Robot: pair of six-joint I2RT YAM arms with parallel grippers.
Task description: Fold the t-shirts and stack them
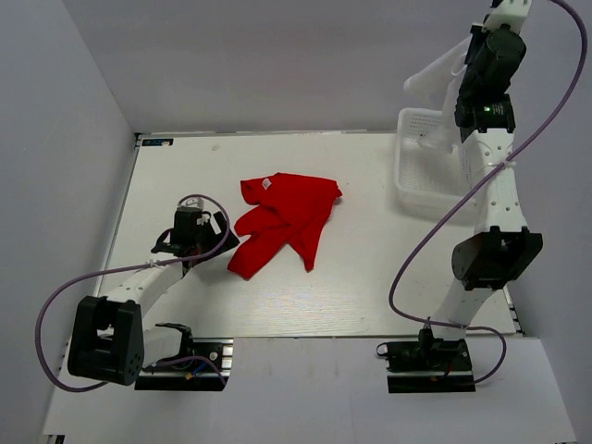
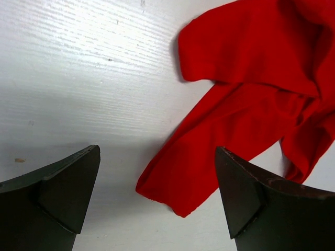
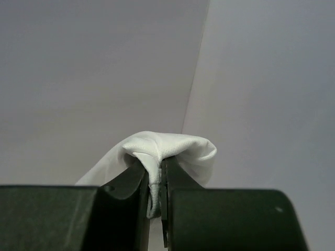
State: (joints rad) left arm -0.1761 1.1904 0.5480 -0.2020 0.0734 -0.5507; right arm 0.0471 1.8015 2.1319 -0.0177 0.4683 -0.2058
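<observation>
A crumpled red t-shirt (image 1: pixel 282 219) lies in the middle of the white table. My left gripper (image 1: pixel 196 228) is open and low over the table just left of the shirt. In the left wrist view a red sleeve end (image 2: pixel 193 178) lies between my spread fingers, untouched. My right gripper (image 1: pixel 499 11) is raised high at the back right and is shut on a white t-shirt (image 1: pixel 437 76), which hangs down from it toward the basket. The right wrist view shows the white cloth (image 3: pixel 167 149) pinched between the jaws.
A white plastic basket (image 1: pixel 416 185) stands at the table's right edge under the hanging white shirt. Grey walls enclose the table at the left, back and right. Purple cables loop beside both arms.
</observation>
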